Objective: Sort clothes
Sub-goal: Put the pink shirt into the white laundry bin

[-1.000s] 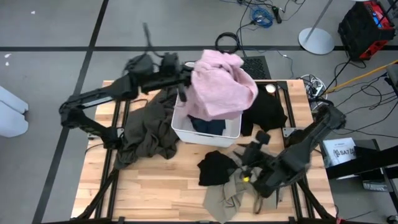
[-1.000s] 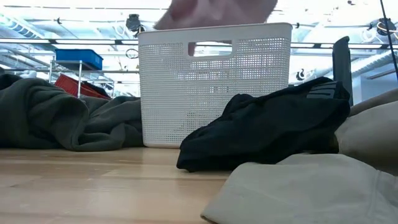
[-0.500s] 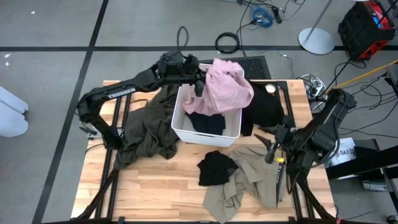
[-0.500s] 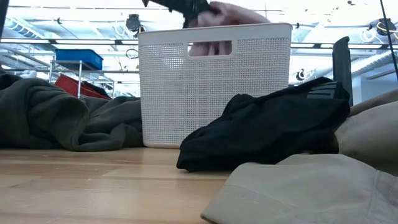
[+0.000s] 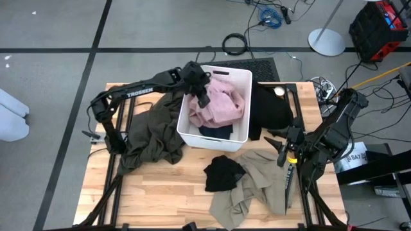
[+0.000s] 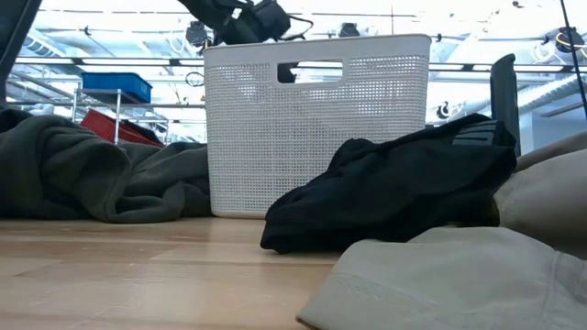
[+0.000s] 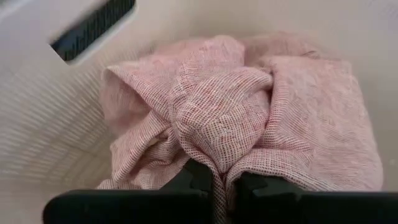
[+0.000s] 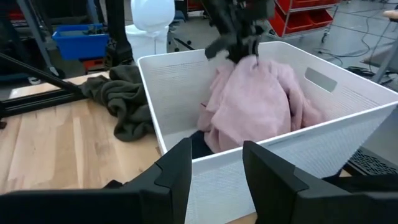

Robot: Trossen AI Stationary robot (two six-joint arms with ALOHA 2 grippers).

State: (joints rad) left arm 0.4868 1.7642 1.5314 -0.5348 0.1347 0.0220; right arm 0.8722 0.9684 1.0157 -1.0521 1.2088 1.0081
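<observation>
A pale pink garment (image 5: 221,106) lies bunched inside the white bin (image 5: 215,140), on top of a navy one (image 5: 215,131). My left gripper (image 5: 204,96) reaches in over the bin's left rim and is shut on the pink cloth. A dark olive garment (image 5: 151,131) sprawls left of the bin. One black garment (image 5: 225,173) lies in front of the bin and another (image 5: 273,112) to its right. A khaki garment (image 5: 250,189) lies near the front edge. My right gripper (image 5: 277,151) hovers open at the right, holding nothing. My left gripper pinches a bunched fold of the pink garment (image 7: 214,155) between its two fingers (image 7: 193,180). The fingers slant down into the bin from the table's left. The cloth hangs slack below them (image 8: 249,93), and its lower part rests in the bin.
The bin stands at the table's middle toward the far edge, with a handle slot (image 6: 310,71) in its near wall. Bare wood (image 5: 160,192) shows at the front left. Black frame rails (image 5: 302,90) run along the table's right and far sides.
My left gripper has gone down and toward the table's near edge, tipping downward into the bin with the pink garment. The garment was spread high over the bin and now lies bunched inside it. My right gripper has drawn back toward the right edge, off the khaki garment.
</observation>
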